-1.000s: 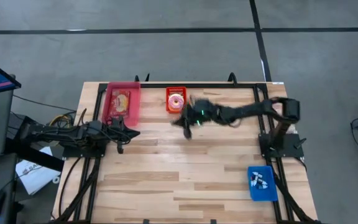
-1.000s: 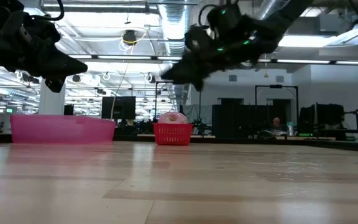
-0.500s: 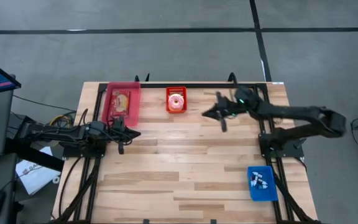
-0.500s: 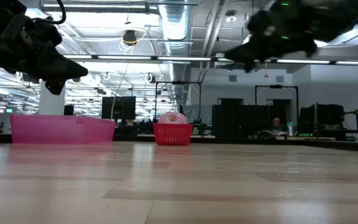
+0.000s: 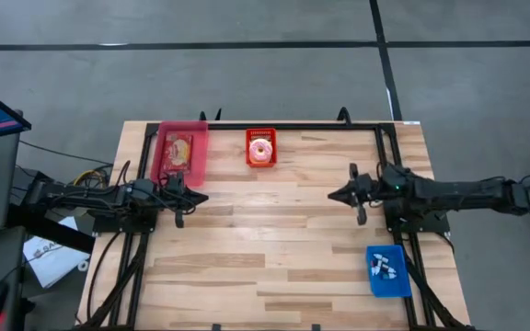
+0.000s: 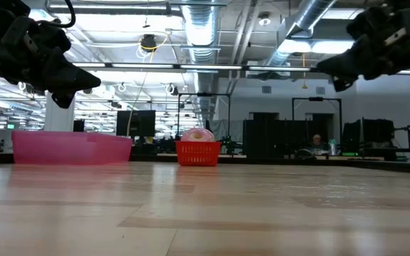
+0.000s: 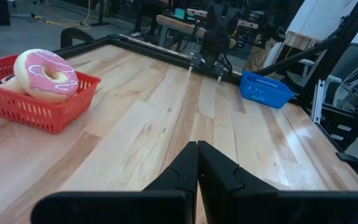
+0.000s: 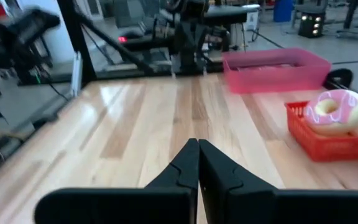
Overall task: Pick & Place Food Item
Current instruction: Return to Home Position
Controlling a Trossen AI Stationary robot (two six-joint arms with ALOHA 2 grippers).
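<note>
A pink-frosted donut (image 5: 260, 148) lies in a small red basket (image 5: 260, 132) at the table's far edge; it also shows in the left wrist view (image 7: 45, 73) and the right wrist view (image 8: 334, 112). My left gripper (image 5: 194, 197) hovers shut near the table's left edge, just in front of a pink tray (image 5: 160, 156). My right gripper (image 5: 334, 195) hovers shut at the table's right side, well away from the basket. Both hang above the wood with nothing between their fingers.
The pink tray holds a packaged food item (image 5: 179, 149). A blue basket (image 5: 387, 270) with small white-and-dark pieces stands at the near right corner. Bare wooden tabletop (image 5: 265, 239) lies between the two arms. Black frame rails run along the table's edges.
My right gripper has drawn back from beside the red basket toward the table's right edge, staying shut and well above the table. The donut has stayed in the basket. My left arm has kept still.
</note>
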